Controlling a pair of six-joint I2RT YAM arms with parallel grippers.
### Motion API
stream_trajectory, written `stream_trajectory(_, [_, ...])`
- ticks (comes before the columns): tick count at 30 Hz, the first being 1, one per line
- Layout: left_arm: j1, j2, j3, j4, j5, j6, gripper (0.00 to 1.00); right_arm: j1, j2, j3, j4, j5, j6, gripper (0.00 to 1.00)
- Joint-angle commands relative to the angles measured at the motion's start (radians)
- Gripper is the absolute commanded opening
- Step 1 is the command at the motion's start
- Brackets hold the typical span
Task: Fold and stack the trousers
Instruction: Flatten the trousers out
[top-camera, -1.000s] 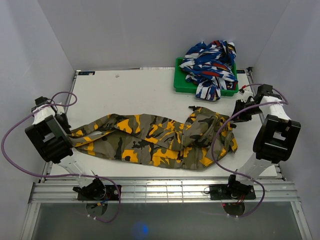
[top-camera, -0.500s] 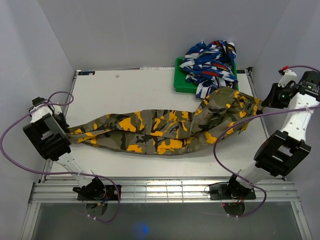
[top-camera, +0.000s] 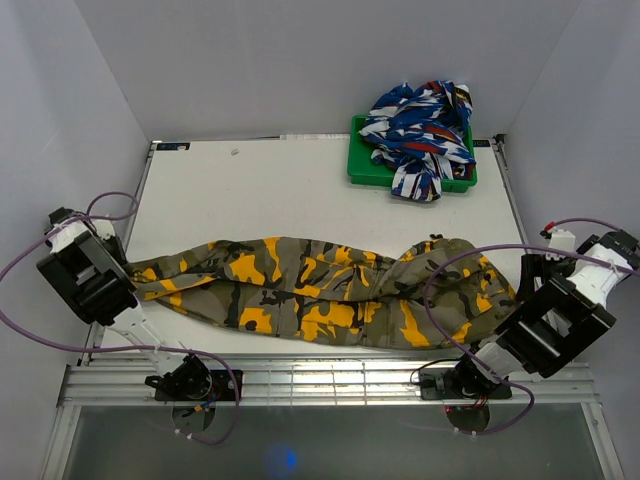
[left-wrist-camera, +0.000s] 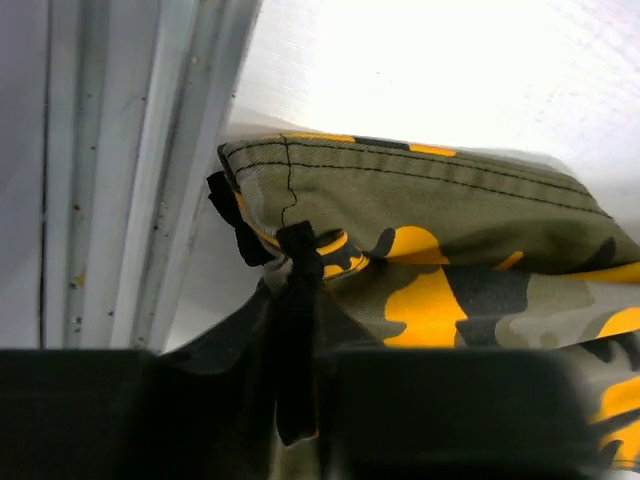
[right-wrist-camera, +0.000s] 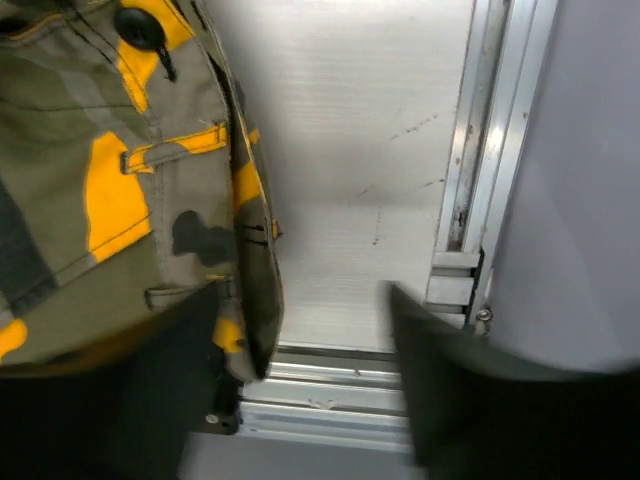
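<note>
1 pair of trousers (top-camera: 320, 300), camouflage print, stretched lengthwise across the near part of the table (top-camera: 260, 190).
Leg ends lie at the left edge and the waist at the right. The cloth is rumpled, and a hem with a black drawstring (left-wrist-camera: 298, 300) shows in the left wrist view. The left gripper (left-wrist-camera: 300, 395) is clenched on the trousers at that hem, with the cloth and drawstring running in between its fingers. The right gripper (right-wrist-camera: 300, 320) is released: its 2 fingers stand apart with bare table between them, and the waistband lies just beside 1 finger. 1 green tray (top-camera: 362, 170) sits at the far right corner, well apart from the trousers, and holds a heap of blue, white and red cloth (top-camera: 420, 125).
</note>
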Motion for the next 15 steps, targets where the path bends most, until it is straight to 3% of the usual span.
stream_trajectory(1, [0.015, -0.066, -0.011, -0.04, 0.14, 0.114, 0.32, 0.001, -0.015, 0.147, 0.007, -0.08, -0.162, 0.95])
stream_trajectory(4, [0.015, -0.113, 0.019, -0.106, 0.29, 0.2, 0.78, 0.03, 0.04, 0.305, -0.076, -0.258, -0.162, 0.9])
stream_trajectory(7, [0.012, -0.143, 0.059, -0.158, 0.367, 0.261, 0.92, 0.124, 0.123, 0.491, -0.163, -0.363, -0.182, 0.9])
stream_trajectory(10, [0.012, -0.115, 0.176, -0.279, 0.422, 0.328, 0.94, 0.263, 0.169, 0.562, -0.226, -0.421, -0.307, 0.9])
stream_trajectory(15, [0.012, -0.029, 0.36, -0.533, 0.502, 0.477, 0.95, 0.541, 0.16, 0.47, -0.129, -0.423, -0.505, 0.92])
